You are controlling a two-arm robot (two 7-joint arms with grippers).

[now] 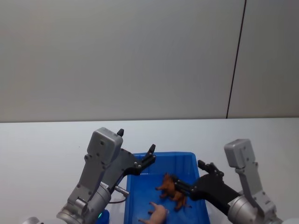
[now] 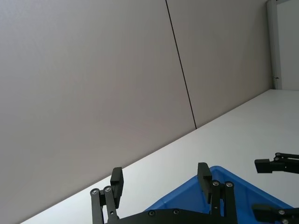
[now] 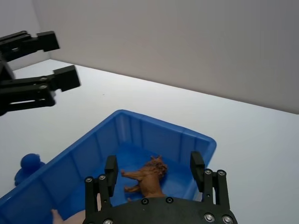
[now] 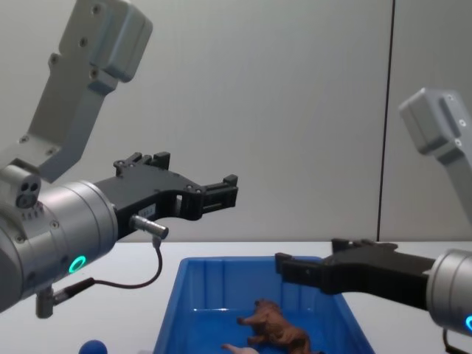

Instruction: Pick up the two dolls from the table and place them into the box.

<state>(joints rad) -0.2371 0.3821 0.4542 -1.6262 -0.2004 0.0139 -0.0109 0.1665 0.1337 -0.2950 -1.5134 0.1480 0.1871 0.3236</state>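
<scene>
**Head view: both dolls lie in the box, so the danger is in pulling the arms away**

The desk spreads white beneath both arms and beyond them. The box stands on it, below and between the two end effectors, with its far wall ahead of their fingertips.

The left end effector hangs above the box's left rim, spread wide and holding nothing. The right end effector reaches in over the box from the other side. It is also wide and empty, and it sits lower: in the chest view its fingers are about level with the rim.

The brown doll lies on the box floor, close beneath the right end effector's fingertips. The pink doll lies on the floor too, back toward the robot from that end effector and close to the brown one.

With both dolls inside, the placing looks finished. The main hazard is probably the low right end effector. If it pulls sideways before lifting, it could strike the box's right wall and shove the box across the desk. If it dips or closes, it could catch the brown doll's legs or mane and drag the doll back out over the rim. The left end effector has more clearance, but dropping as it withdraws would knock the left rim. If either arm swings inward, the two end effectors could meet above the box.
</scene>
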